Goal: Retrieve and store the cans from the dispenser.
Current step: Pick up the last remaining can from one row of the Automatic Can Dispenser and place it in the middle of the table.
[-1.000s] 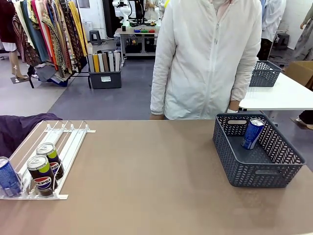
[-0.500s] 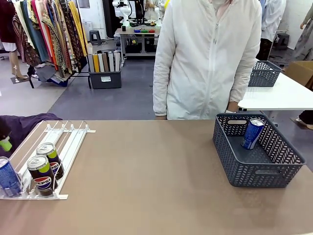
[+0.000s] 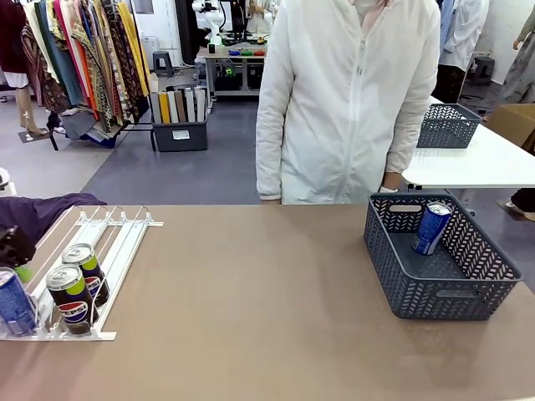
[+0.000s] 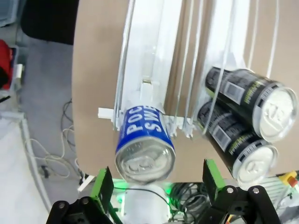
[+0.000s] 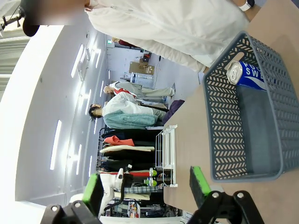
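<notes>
At the near left corner of the surface (image 3: 251, 334) lies the dispenser (image 3: 113, 238), flat, its white wire lanes running away toward the person (image 3: 351, 100) in a white jacket at the far side. Three cans stand at its near end against the stops: a blue can (image 3: 15, 302) in the outer left lane, and one lane to the right a front Pepsi can (image 3: 71, 294) with a rear Pepsi can (image 3: 87, 266) close behind it, apparently touching. The left claw (image 4: 157, 167) hangs over that end of the rack with its jaws spread wide and nothing in them. Seen from the left wrist, the two green pads (image 4: 103, 183) stand either side of the blue can's silver top, clear of it, while both Pepsi cans sit off to one side. From the front, the claw's dark body and one green pad show at the picture's left edge, just behind the blue can. Well apart, on the right half of the surface, sits a dark grey mesh basket (image 3: 418, 288) holding a second blue can (image 3: 431, 227), tilted against the far wall. The right claw (image 5: 144, 173) is also wide open and empty, raised above the surface with the basket ahead of it.
</notes>
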